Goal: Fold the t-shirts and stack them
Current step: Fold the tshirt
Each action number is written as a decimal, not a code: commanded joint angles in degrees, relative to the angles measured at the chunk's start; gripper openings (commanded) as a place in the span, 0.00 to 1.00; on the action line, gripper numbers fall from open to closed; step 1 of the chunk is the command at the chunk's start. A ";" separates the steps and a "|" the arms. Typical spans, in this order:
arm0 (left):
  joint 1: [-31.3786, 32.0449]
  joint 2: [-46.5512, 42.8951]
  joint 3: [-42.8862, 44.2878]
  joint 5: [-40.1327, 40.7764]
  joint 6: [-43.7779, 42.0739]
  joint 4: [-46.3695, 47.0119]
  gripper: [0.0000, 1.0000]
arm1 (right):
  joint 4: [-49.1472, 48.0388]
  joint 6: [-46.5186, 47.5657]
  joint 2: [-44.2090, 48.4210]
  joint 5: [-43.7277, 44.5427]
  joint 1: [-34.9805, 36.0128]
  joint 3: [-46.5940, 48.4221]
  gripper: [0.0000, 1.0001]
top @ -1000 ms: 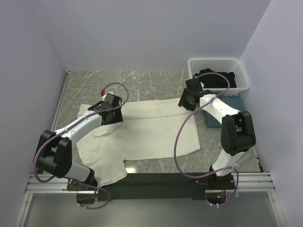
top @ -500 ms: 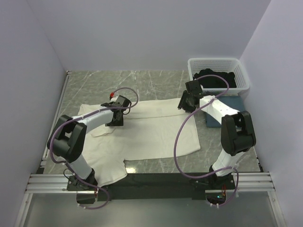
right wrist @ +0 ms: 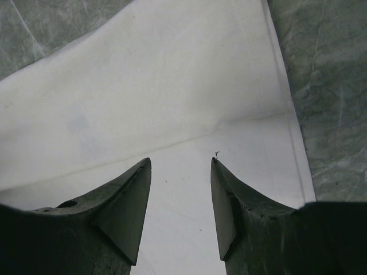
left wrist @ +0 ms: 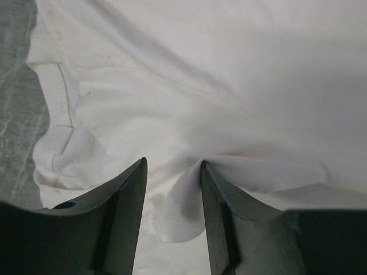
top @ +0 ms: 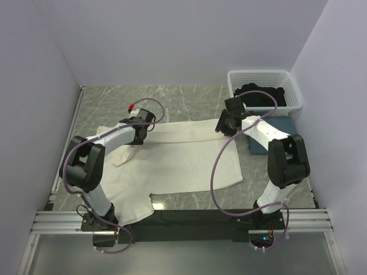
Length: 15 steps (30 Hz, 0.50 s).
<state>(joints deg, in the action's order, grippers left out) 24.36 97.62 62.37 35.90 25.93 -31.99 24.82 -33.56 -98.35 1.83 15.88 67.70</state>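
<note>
A large cream-white t-shirt [top: 189, 163] lies spread on the marble table, one sleeve rumpled at the left. My left gripper [top: 137, 136] is down on its left shoulder area. In the left wrist view its jaws [left wrist: 173, 166] stand partly apart with a raised pucker of white cloth [left wrist: 183, 206] between them, touching the right finger. My right gripper [top: 222, 126] hovers open over the shirt's far right corner, and the right wrist view shows flat cloth [right wrist: 143, 86] and a hem between its fingers [right wrist: 180, 161]. A slate-blue block [top: 285, 124] lies at the right. A black shirt [top: 261, 97] sits in the basket.
The white lattice basket [top: 289, 83] stands at the far right corner. Walls close in the table on the left, back and right. Bare marble [top: 172, 100] shows beyond the white shirt and beside its hem [right wrist: 332, 86].
The left arm has folded its elbow inward, and its gripper has shifted slightly toward the far side on the shirt's shoulder with its jaws narrowing. The right arm has not moved.
</note>
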 commanded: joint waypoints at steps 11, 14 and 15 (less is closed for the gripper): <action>-12.76 -1.56 4.34 -8.56 -0.45 0.00 0.56 | -0.74 0.43 0.35 -0.33 0.03 1.64 0.52; -12.32 -5.24 3.20 -15.49 1.65 -0.70 0.57 | -0.65 0.43 0.61 -0.07 -0.06 1.29 0.52; -11.80 -6.47 2.15 -16.73 1.93 -0.88 0.59 | -0.74 0.51 0.70 -0.07 0.03 1.12 0.52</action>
<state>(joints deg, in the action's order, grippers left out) 11.00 96.53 64.25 26.61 25.63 -31.90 24.86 -33.52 -98.35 1.83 15.88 67.70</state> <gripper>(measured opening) 0.576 0.525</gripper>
